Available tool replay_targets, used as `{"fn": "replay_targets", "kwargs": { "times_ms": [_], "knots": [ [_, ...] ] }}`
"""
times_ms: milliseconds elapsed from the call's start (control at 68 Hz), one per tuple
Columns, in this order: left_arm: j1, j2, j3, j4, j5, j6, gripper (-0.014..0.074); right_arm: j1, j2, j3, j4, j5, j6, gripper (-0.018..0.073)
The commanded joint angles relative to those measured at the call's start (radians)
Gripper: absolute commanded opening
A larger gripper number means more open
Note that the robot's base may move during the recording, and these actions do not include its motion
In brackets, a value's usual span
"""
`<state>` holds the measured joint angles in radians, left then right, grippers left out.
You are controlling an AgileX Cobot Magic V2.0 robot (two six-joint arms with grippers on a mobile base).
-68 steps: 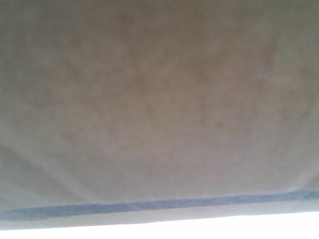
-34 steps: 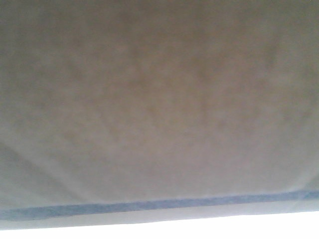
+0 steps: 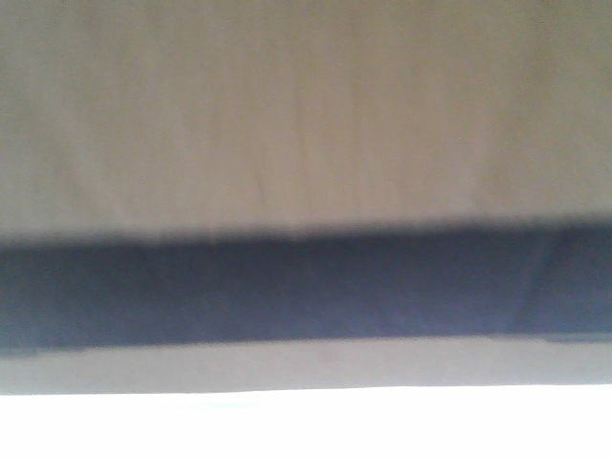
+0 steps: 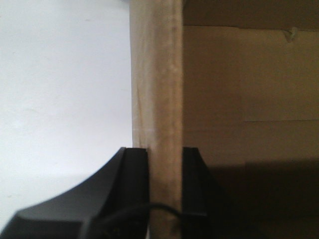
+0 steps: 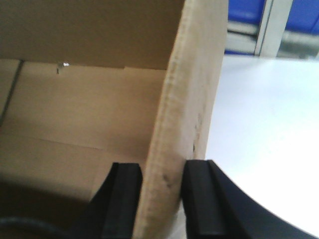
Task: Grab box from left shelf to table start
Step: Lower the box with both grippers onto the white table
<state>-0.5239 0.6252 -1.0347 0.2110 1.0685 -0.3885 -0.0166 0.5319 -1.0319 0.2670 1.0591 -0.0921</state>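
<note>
Your left end effector (image 4: 165, 185) is clamped on a wall of the box (image 3: 306, 115), with one black finger (image 4: 132, 189) outside and the other inside. Your right end effector (image 5: 162, 191) pinches another wall the same way. In the front view the box fills the frame: brown card above a dark band. The white table (image 5: 269, 139) lies just beside the box, but you cannot tell whether the box rests on it. Blue bins (image 5: 248, 15) stand beyond the table.

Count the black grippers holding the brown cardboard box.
2. The black left gripper clamps one upright wall of the brown corrugated cardboard box; the right gripper clamps a wall edge too.
</note>
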Motion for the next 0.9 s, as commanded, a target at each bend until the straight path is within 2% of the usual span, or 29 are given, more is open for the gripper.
{"fn": "replay_targets", "kwargs": {
  "times_ms": [0,147,250,427,559,883],
  "knots": [
    [-0.008,0.093,-0.102,0.052,-0.123,-0.002,-0.0099,-0.005,0.120,-0.079,-0.037,-0.059,-0.004,0.0059],
    [-0.002,0.223,-0.124,0.081,-0.204,-0.035,-0.0099,-0.005,0.283,-0.126,-0.037,-0.028,-0.004,0.0059],
    [0.041,0.307,-0.124,0.101,-0.229,-0.080,-0.0099,-0.005,0.367,-0.126,-0.037,-0.038,-0.004,0.0059],
    [0.131,0.420,-0.124,0.069,-0.288,-0.080,-0.0099,-0.005,0.488,-0.119,-0.042,-0.088,-0.007,0.0059],
    [0.181,0.511,-0.124,0.015,-0.314,-0.080,-0.0099,-0.005,0.557,-0.098,-0.052,-0.127,-0.008,0.0059],
    [0.192,0.635,-0.124,-0.077,-0.306,0.018,-0.0097,-0.005,0.606,-0.081,-0.052,-0.145,-0.033,0.0066]
  ]
}}
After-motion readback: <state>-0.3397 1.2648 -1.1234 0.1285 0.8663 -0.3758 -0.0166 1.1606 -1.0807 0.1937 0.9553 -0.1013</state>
